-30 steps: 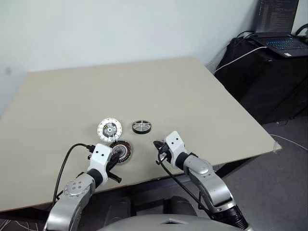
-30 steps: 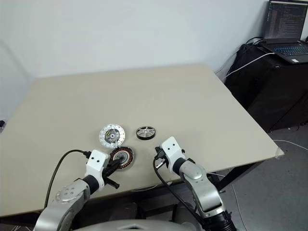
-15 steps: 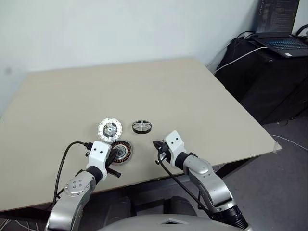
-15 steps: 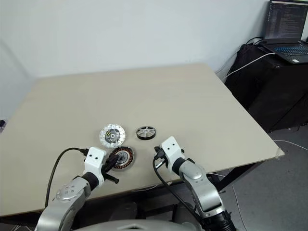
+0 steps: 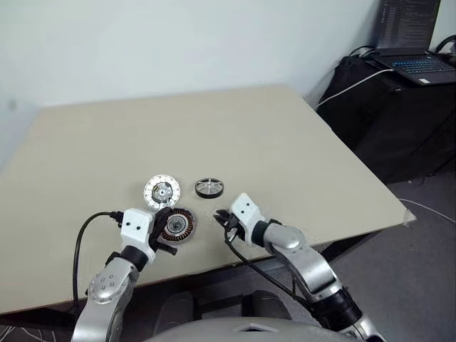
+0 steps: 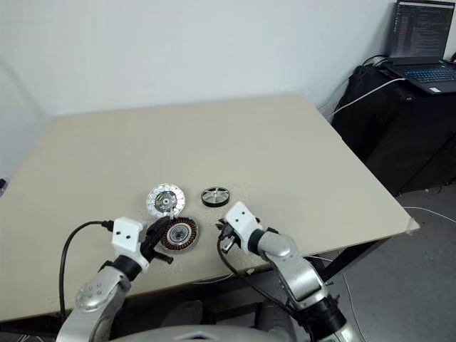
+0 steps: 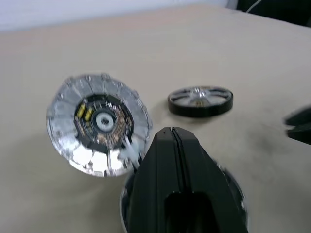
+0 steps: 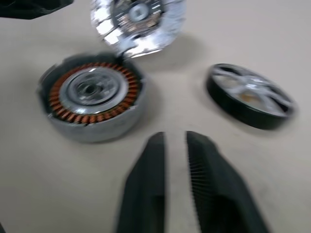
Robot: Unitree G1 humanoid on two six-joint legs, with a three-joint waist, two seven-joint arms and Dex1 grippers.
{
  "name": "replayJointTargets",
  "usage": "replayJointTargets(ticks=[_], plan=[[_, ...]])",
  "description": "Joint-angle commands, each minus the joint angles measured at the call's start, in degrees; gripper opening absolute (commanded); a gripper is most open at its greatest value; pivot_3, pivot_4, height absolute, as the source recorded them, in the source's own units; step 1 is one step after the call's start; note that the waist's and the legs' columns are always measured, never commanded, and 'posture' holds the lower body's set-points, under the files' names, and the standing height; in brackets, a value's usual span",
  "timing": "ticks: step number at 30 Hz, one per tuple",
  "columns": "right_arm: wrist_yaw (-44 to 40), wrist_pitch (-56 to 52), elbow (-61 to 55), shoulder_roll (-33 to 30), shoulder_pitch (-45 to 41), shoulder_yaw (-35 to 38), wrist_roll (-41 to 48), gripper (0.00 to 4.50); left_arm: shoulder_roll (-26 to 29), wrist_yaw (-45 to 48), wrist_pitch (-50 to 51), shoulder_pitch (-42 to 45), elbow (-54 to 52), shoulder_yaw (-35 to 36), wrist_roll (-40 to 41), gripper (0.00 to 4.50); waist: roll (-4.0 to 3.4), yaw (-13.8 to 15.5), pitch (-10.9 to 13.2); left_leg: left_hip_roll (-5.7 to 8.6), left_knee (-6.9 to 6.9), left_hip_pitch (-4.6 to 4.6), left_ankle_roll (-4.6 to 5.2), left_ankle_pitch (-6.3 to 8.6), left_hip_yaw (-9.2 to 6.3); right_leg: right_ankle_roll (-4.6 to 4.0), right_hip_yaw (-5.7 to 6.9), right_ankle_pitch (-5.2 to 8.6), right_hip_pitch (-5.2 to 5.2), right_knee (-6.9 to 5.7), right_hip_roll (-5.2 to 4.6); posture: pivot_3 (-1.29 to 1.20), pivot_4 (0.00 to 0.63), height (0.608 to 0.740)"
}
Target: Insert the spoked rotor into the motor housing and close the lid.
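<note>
Compared to a second ago, the right gripper (image 8: pixel 174 141) has slid left, closer to the motor housing (image 8: pixel 91 101), and its fingers have cracked apart a little, nothing between them. The left gripper (image 7: pixel 172 133) has lifted a bit, fingers pressed together over the housing. Spoked rotor (image 8: pixel 250 95) sits beyond the right fingertips; the lid (image 7: pixel 98 124) lies segment-face up just past the housing, maybe touching it. No readable writing anywhere
</note>
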State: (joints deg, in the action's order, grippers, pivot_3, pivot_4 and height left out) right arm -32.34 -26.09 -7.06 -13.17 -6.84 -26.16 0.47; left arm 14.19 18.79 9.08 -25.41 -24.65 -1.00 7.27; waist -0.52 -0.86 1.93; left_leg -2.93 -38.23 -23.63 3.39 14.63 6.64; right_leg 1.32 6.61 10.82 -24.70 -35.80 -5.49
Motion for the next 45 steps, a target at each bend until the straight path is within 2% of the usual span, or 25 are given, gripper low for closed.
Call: replayJointTargets(ticks=[1,6,15,34,37,44,45], plan=[[-3.1,3.3,4.4,1.0,-4.6,-3.7,-1.6,1.93,0.0,-0.8,-6.4,-1.8,0.8,1.8,-1.3,0.00,0.00,0.0,0.0,0.00,0.00,0.00,0.00,0.00,0.00,0.00,0.00,0.00,-0.01,0.00,0.00,0.00,0.000,0.740],[-6.6,6.2,10.1,1.2,-10.3,-9.5,-5.7,3.50,-2.4,-3.1,-14.6,-5.2,3.4,3.6,-2.1,0.00,0.05,0.2,0.0,0.00,-0.01,-0.01,0.00,0.00,0.01,0.00,0.00,0.00,-0.01,0.00,-0.01,0.00,0.000,0.740],[-17.5,8.3,10.3,-0.8,-16.1,-15.4,-7.7,3.50,-3.5,-4.5,-19.0,-7.5,6.9,4.8,-2.3,0.00,0.14,0.2,-0.1,-0.01,-0.02,0.00,0.00,0.00,0.01,0.00,0.02,0.00,-0.01,-0.02,-0.01,0.00,0.000,0.740],[-20.5,14.3,17.0,1.1,-22.0,-19.0,-15.2,3.50,-4.5,-5.3,-19.4,-7.3,7.7,2.9,-3.3,0.00,0.22,0.1,-0.1,-0.01,-0.03,-0.01,0.00,0.00,0.03,0.00,0.02,0.00,-0.01,-0.05,-0.01,0.00,0.000,0.740],[-20.8,15.0,17.8,1.4,-22.2,-19.0,-15.8,2.89,-4.7,-5.5,-19.2,-7.3,7.7,2.5,-3.4,0.00,0.22,0.1,-0.1,-0.01,-0.03,0.00,0.00,0.00,0.04,0.00,0.02,0.00,-0.01,-0.05,-0.01,0.00,0.000,0.740],[-20.8,16.0,18.6,2.1,-22.4,-18.6,-16.7,0.63,-5.1,-5.3,-19.2,-7.3,7.9,2.2,-3.4,0.00,0.23,0.1,-0.2,-0.02,-0.02,0.00,0.00,0.00,0.04,0.00,0.02,0.00,-0.02,-0.05,-0.01,0.00,0.000,0.740],[-20.8,16.2,18.6,2.1,-22.4,-18.5,-16.8,0.63,-5.2,-5.2,-19.2,-7.3,8.0,2.2,-3.3,0.00,0.23,0.1,-0.2,-0.02,-0.02,0.00,0.00,0.00,0.04,0.00,0.02,0.00,-0.01,-0.05,-0.01,0.00,0.000,0.740]])
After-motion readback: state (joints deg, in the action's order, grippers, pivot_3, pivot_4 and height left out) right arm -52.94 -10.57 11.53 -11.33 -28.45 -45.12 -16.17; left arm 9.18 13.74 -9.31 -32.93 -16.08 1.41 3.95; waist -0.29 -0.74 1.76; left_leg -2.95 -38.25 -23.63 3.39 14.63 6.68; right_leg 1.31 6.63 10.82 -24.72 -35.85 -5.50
